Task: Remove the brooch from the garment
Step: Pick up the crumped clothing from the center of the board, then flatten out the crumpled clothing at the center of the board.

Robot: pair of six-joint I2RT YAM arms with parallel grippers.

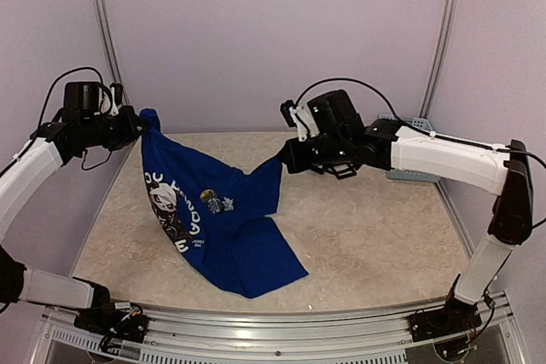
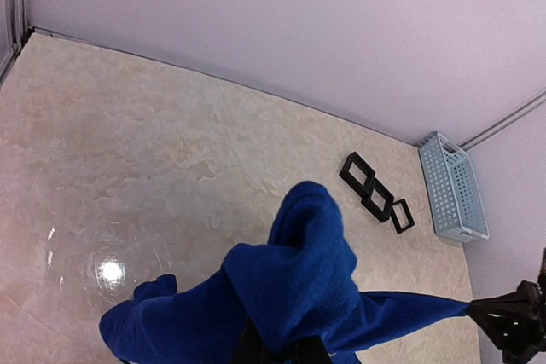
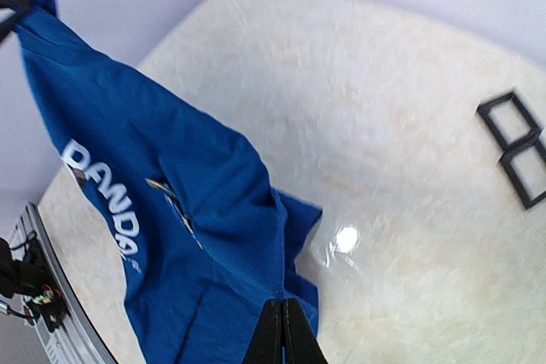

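The left gripper [image 1: 136,128] is clamped shut on a bunched top corner of the garment [image 1: 217,219]. It holds that corner up above the table's [image 1: 384,236] left rear corner. In the left wrist view the cloth [image 2: 299,287] mounds over the fingers and hides them.

The left arm climbs from its base at the lower left. Its white forearm slants up to a wrist that points right.

The right gripper [image 1: 286,159] is pinched closed on a thin fold of the shirt's edge, and its own camera shows the fingertips [image 3: 284,330] meeting on blue fabric [image 3: 171,193]. The right arm rises from the lower right to an elbow at the frame's edge. Its white forearm then runs level and leftward to mid-table, with the gripper aimed left.

The royal-blue T-shirt hangs stretched between the two grips, and its lower half is draped on the table at front left. A small gold-and-dark piece, apparently the brooch [image 1: 213,202], sits on the chest [image 3: 166,192], right of a printed cartoon figure [image 1: 166,206].

White lettering reads "PANDA" in the right wrist view. From above the curved letters are creased and not legible, and a smaller white line beneath is too fine to read.

Further out, three black square frames [image 2: 375,198] lie touching in a row. A pale blue basket [image 2: 452,185] stands beside them against the wall.
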